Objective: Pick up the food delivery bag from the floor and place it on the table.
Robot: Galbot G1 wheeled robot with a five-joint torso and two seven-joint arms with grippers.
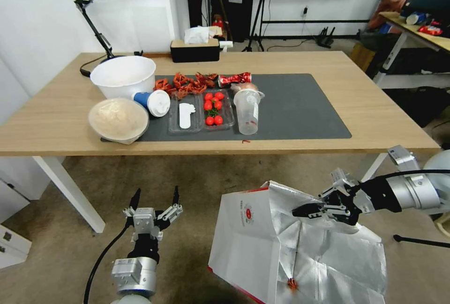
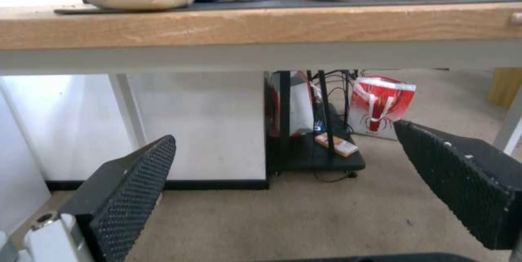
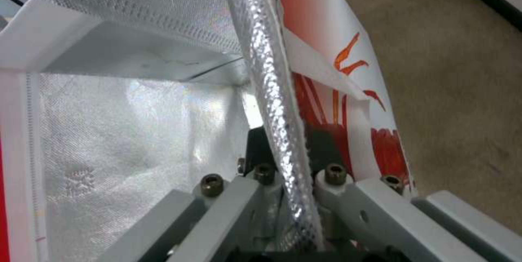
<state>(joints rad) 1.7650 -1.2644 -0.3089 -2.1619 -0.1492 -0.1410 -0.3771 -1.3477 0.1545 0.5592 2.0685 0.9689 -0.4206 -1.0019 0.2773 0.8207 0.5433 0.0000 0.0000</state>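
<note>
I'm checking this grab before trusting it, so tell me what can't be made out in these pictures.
- Head view: the food delivery bag runs off the lower edge, so whether its base rests on the floor is cut off.
- Right wrist view: the right hand pinches the bag wall; its fingertips are hidden behind the foil.
- Head view: the small red piece on the bag's foil inside is too small to identify.
- Left wrist view: the open left hand faces under the table, whose top is seen only nearly edge-on.

One delivery bag [image 1: 262,243], two bowls [image 1: 123,76], two cups [image 1: 247,111], one table [image 1: 389,121].
</note>
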